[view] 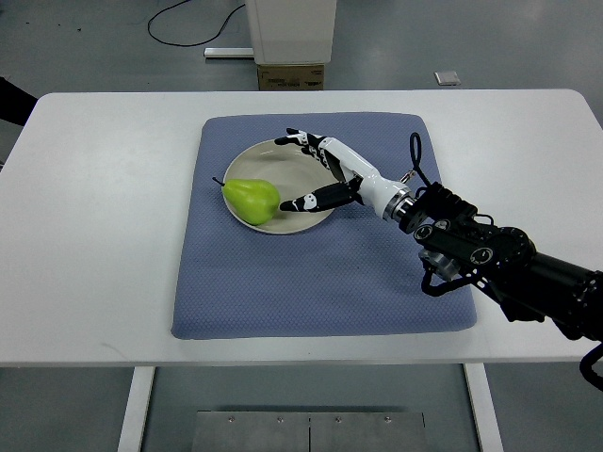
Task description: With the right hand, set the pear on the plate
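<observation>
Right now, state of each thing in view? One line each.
pear: lying on the plate, left side, released
plate: on the blue mat, holding the pear
blue mat: flat on the white table
right hand: open, fingers spread over the plate, right of the pear
white table: bearing the mat

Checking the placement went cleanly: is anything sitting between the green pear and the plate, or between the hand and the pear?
Nothing visible. The green pear already lies on the round beige plate, and the right hand hangs open just beside it.
</observation>
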`<state>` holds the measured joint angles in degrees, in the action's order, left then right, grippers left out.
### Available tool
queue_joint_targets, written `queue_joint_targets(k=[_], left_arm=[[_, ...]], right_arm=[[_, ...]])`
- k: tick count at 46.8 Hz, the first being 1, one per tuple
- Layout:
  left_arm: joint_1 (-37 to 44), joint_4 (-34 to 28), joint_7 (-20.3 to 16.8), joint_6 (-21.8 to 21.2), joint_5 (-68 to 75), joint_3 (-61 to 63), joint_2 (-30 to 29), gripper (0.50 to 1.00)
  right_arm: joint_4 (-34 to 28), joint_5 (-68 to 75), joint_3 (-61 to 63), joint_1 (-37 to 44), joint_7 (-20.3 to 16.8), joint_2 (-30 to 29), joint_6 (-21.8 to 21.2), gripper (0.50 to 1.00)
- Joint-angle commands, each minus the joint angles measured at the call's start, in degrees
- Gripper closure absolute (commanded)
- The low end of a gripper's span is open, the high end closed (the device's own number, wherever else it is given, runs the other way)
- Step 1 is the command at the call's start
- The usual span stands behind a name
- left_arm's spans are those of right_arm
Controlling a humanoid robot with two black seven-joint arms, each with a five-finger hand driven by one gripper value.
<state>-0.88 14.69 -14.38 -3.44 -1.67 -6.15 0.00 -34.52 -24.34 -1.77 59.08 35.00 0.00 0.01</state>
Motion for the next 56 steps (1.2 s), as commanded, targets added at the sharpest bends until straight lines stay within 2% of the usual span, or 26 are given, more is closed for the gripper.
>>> queue_joint_targets(k=[1,30,41,50,56], left_arm=[[0.0,0.0,0.0,0.0,0.0,0.0,0.0,0.500],[0.0,0.0,0.0,0.0,0.0,0.0,0.0,0.500],[0.0,0.0,0.0,0.0,0.0,0.0,0.0,0.500],[0.0,0.0,0.0,0.0,0.0,0.0,0.0,0.500],[0.0,0.0,0.0,0.0,0.0,0.0,0.0,0.500]], right_arm=[[0.5,0.0,0.1,0.2,0.0,0.0,-0.1,0.502],[1.7,1.6,4.1,0.3,0.0,0.0,-3.7,0.500],[2.3,6.1,4.8,0.6,0.0,2.7,-3.8,0.500],[7.4,9.0,9.5,0.4,-0.1,3.5,-5.5,0.500],[11.2,12.6,14.9,-0.5,-3.5,3.5,-5.6,0.500]])
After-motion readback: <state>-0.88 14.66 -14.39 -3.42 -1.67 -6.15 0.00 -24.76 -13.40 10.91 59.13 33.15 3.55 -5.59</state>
